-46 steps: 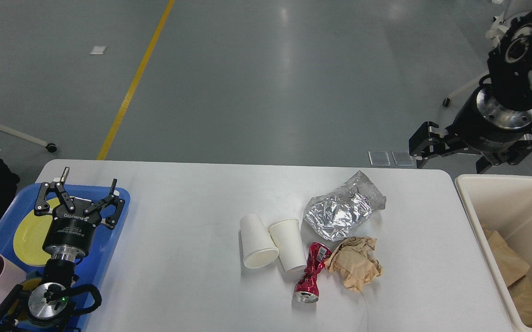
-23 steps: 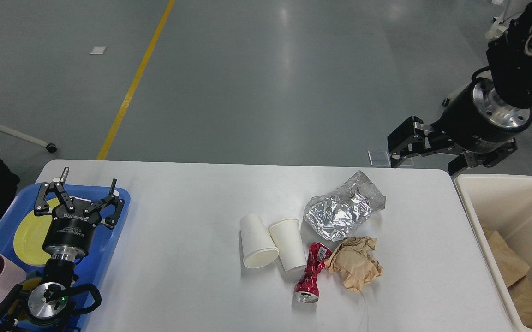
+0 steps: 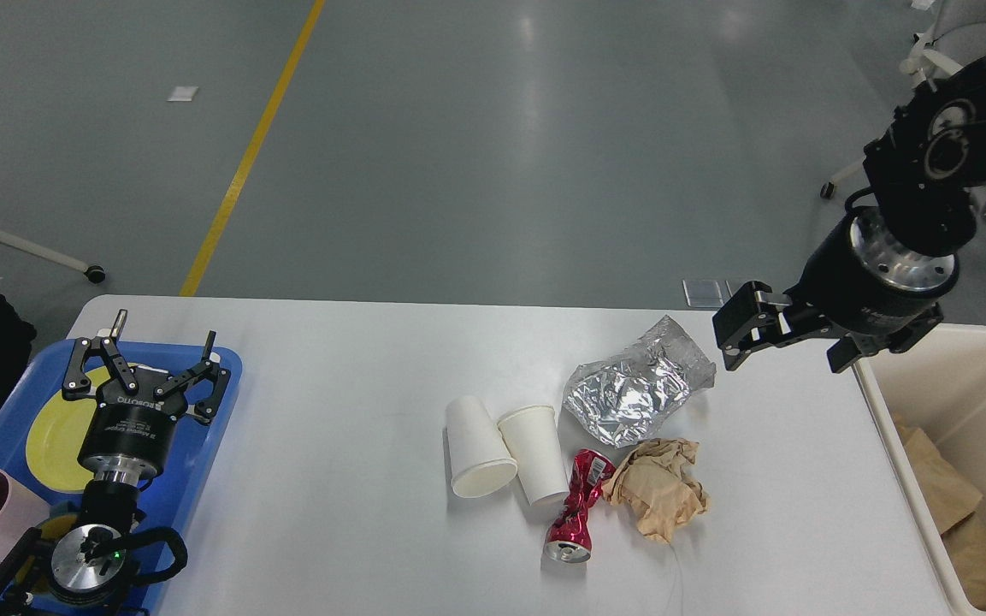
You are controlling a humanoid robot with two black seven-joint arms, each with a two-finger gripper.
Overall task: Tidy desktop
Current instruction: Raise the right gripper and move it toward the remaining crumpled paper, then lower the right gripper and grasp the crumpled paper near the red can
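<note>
Right hand (image 3: pixel 736 335) hangs with its fingers spread and nothing between them, just right of the crumpled foil bag (image 3: pixel 638 391), likely on its way to take the brown paper wad to the cream bin (image 3: pixel 894 428). Left hand (image 3: pixel 144 374) is spread too, idle over the blue tray (image 3: pixel 223 393). Below both lies the white bench (image 3: pixel 356 513), with paper cups (image 3: pixel 501 449), a crushed red can (image 3: pixel 576 506) and a brown paper wad (image 3: pixel 659 488) clustered mid-right.

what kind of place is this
Probably a robotics lab or factory hall: a polished grey concrete floor with a yellow painted line, and a white desktop set with staged litter.
</note>
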